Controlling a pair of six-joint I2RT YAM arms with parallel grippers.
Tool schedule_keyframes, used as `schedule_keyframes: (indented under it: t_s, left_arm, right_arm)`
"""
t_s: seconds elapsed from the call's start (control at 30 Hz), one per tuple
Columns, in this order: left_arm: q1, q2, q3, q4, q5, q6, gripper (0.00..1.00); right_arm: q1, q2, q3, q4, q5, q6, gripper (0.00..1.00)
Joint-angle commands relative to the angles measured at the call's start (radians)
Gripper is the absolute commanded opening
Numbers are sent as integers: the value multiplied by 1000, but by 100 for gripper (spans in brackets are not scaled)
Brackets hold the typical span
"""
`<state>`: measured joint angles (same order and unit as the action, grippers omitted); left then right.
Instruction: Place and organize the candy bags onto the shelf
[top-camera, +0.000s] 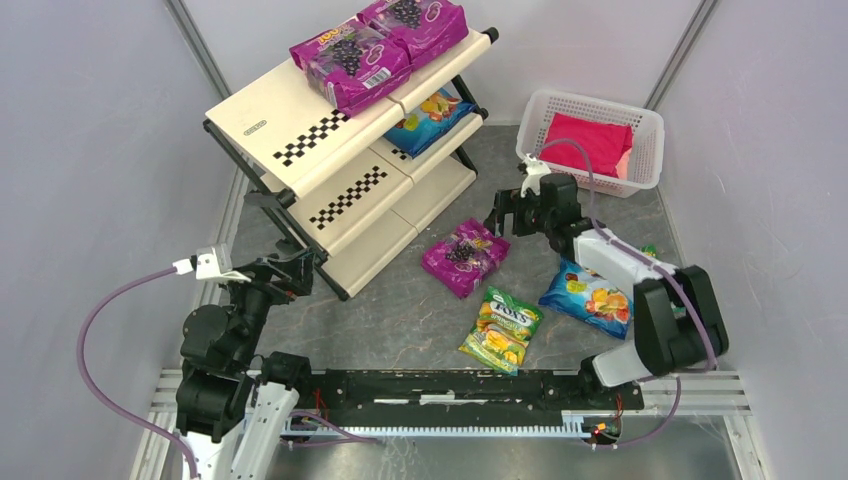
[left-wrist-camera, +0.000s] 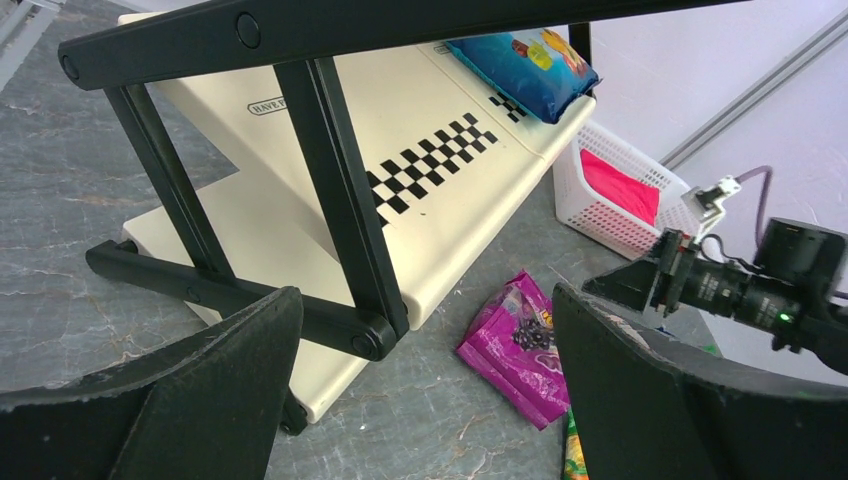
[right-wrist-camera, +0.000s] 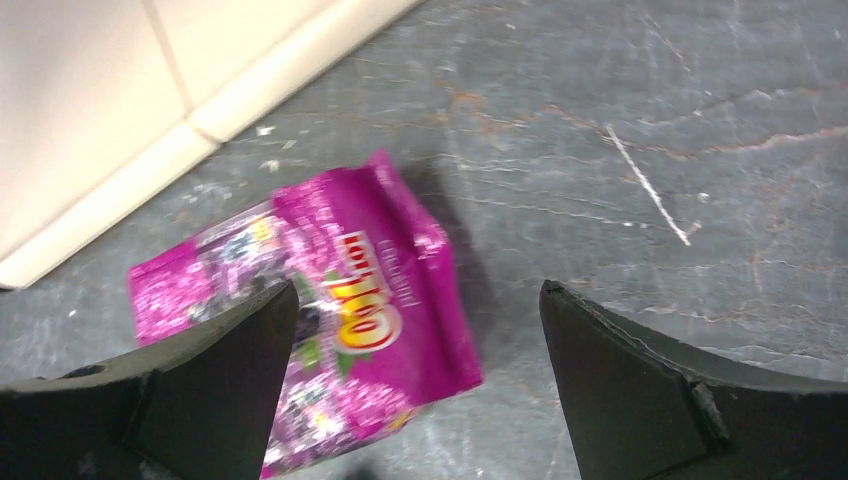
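- Candy bags: glossy, crinkled plastic pillows. Two magenta bags (top-camera: 350, 55) lie on the top tier of the shelf (top-camera: 330, 150), and a blue bag (top-camera: 430, 115) lies on the middle tier.
- Shelf: cream slanted panels, checkered strips, black tube frame.
- On the grey marbled table (top-camera: 400, 310): loose magenta bag (top-camera: 465, 257) near the shelf foot, green-yellow bag (top-camera: 502, 328), second blue bag (top-camera: 588, 298) partly hidden by the right arm.
- Right gripper (right-wrist-camera: 417, 290): spread wide, empty, over the loose magenta bag.
- Left gripper (left-wrist-camera: 428, 295): released, empty, near the frame.
- White perforated basket (top-camera: 598, 101) holds a pink-red bundle (top-camera: 590, 140).
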<state>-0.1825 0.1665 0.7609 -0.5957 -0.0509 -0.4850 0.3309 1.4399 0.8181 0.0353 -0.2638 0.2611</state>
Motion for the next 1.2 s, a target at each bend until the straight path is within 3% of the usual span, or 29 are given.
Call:
schedule_keyframes:
  t_s: [0.0,0.27,0.4,0.57,0.87,1.0,1.17]
  left_arm:
    - [1,-12,-4,29,-18,45,100]
    - [3,7,-7,33,-8,47,100]
    - [28,27,-5,37,15,53,100]
    - [54,25,-11,45,33,57,100]
    - [54,30,-9,49,45,61,100]
    - [54,18,-9,48,43,61,100]
    - [54,19,-8,47,46,60,100]
  right_arm:
    - [-63,137,72,-4,-67,47,98]
    - [-127,219,-85,316,-388,254,93]
    - [-110,237,-166,507,-489,385,82]
    - [-74,193,-266,553,-535,455,61]
    - [96,-1,-423,519,-516,456,63]
    - [56,-7,-397,375,-418,363,71]
    - [7,51,-390,427,-443,385,78]
